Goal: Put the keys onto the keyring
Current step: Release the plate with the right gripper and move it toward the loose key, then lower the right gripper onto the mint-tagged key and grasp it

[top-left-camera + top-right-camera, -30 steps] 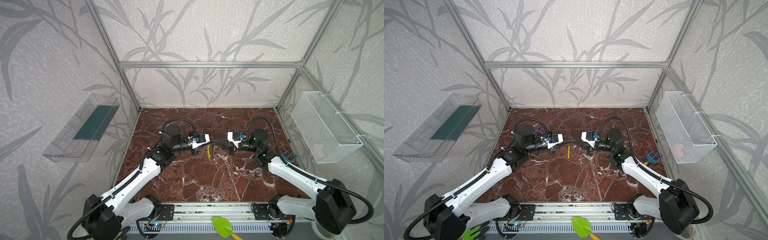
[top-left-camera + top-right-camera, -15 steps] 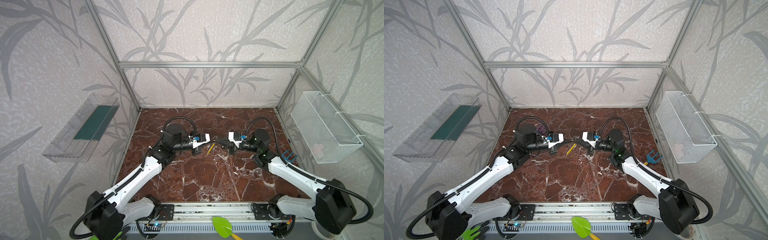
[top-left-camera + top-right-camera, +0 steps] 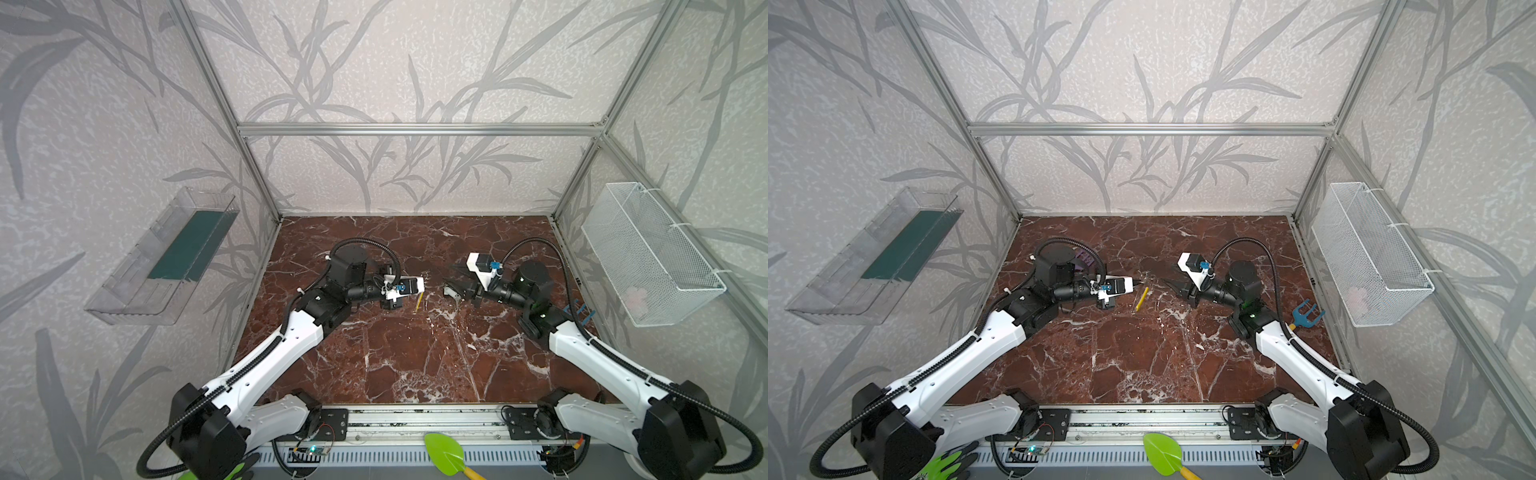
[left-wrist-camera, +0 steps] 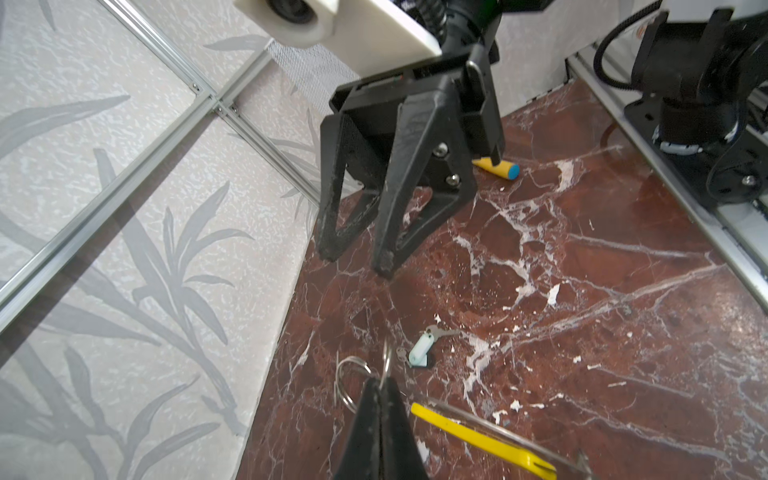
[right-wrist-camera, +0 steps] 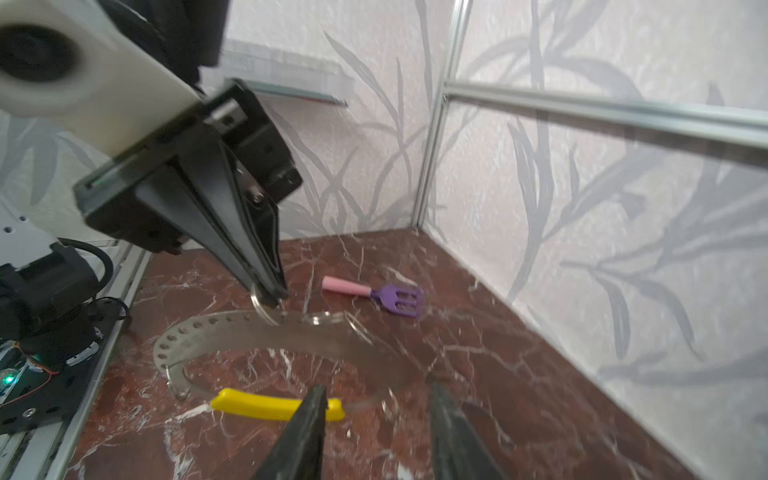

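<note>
Over the red marble floor (image 3: 415,365), both arms are stretched low toward the middle. The left gripper (image 4: 380,384) is pinched on a small wire ring (image 5: 259,303) at the keyring (image 5: 266,340) (yellow sleeve (image 3: 1142,299) front-to-back). Just beyond, the keys (image 4: 420,350) are seen on the marble, tag away from the right gripper (image 4: 356,262), its 2 jaws spread.

Nothing here can be read with any certainty. The only hint of writing is a scrap of white marks on the black body of the right arm (image 4: 461,20), seen in the left wrist view, cut off by the edge of the frame and too blurred to make out. No word, number, brand or sign is legible anywhere else in either top view or in the right wrist view.
</note>
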You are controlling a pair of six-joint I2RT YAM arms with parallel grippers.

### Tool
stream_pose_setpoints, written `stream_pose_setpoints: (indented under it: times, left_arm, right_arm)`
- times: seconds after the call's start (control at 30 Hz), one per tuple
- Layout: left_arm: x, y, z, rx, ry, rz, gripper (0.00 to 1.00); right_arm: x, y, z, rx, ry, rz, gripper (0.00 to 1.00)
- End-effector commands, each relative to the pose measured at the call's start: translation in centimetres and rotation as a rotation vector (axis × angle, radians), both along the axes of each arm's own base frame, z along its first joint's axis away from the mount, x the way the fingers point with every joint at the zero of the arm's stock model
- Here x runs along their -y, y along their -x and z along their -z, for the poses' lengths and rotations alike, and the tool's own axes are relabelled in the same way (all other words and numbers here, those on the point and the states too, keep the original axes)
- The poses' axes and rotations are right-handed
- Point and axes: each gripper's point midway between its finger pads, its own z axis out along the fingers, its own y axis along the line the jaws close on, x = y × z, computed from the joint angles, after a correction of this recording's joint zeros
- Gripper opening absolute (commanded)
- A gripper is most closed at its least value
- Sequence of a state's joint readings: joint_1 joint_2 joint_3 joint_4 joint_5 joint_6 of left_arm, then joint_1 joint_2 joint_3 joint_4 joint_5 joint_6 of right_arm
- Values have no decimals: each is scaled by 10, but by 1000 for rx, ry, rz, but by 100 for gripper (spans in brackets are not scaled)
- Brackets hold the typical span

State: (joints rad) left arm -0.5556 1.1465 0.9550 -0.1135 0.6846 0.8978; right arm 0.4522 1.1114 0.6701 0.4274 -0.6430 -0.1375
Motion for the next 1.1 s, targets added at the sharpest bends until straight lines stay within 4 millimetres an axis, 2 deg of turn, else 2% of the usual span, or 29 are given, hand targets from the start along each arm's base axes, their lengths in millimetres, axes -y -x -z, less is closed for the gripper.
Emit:
stream_pose_setpoints:
  times: [0.0, 0.1, 0.2, 0.3, 0.4, 0.57, 0.77, 1.07]
  left_arm:
    - [-10, -6, 1, 78, -70, -32, 0]
    - [-14, -10, 5, 88, -81, -52, 0]
    - [-15, -14, 8, 80, -73, -56, 0]
    - [-14, -16, 11, 71, -66, -55, 0]
    - [-15, -19, 12, 68, -54, -62, 0]
    - [-17, -21, 14, 58, -43, -74, 0]
    - [-19, -23, 16, 43, -33, -82, 0]
    - [-21, -26, 17, 28, -24, -88, 0]
  right_arm:
    - [27, -19, 54, -306, 51, 252, 38]
    - [40, -24, 98, -505, 88, 402, 35]
    - [50, -29, 134, -593, 186, 530, 34]
    - [78, -42, 163, -701, 265, 754, 32]
    - [82, -47, 179, -776, 297, 814, 30]
    - [80, -62, 199, -826, 250, 890, 28]
    - [63, -78, 213, -884, 257, 867, 28]
    - [60, -91, 225, -905, 255, 901, 27]
